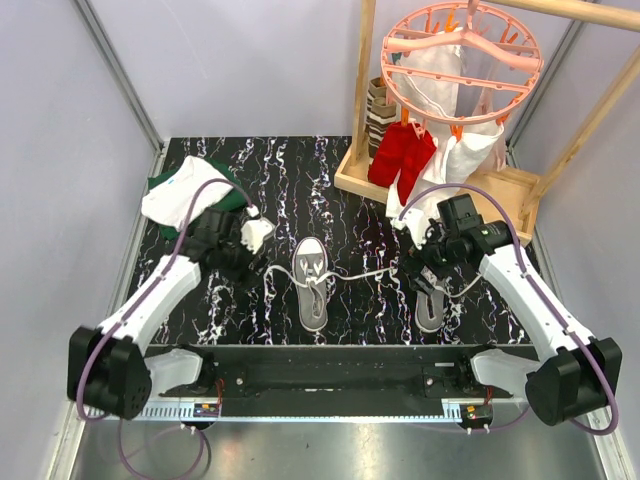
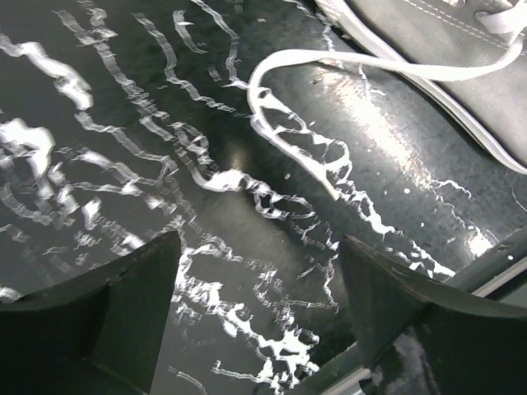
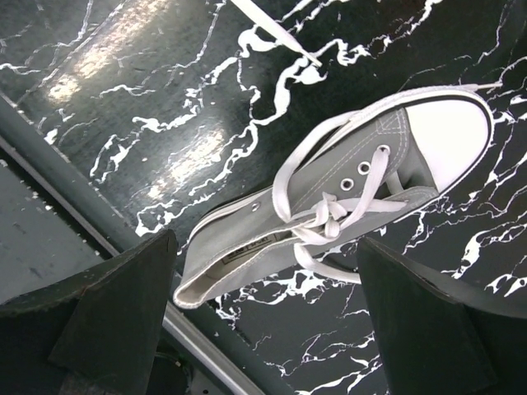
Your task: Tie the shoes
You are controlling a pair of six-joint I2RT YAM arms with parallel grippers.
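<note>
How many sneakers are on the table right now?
2. One grey sneaker lies in the middle; the second sneaker lies to its right, partly beneath the right gripper. No others show.

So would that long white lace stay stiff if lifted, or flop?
Probably floppy: the lace lies in a loose curve on the table. Likely light too, being thin and flat. Pulled taut, it might tug the shoe it runs to.

White-and-green clothes back left; pink peg hanger on wooden rack back right
</note>
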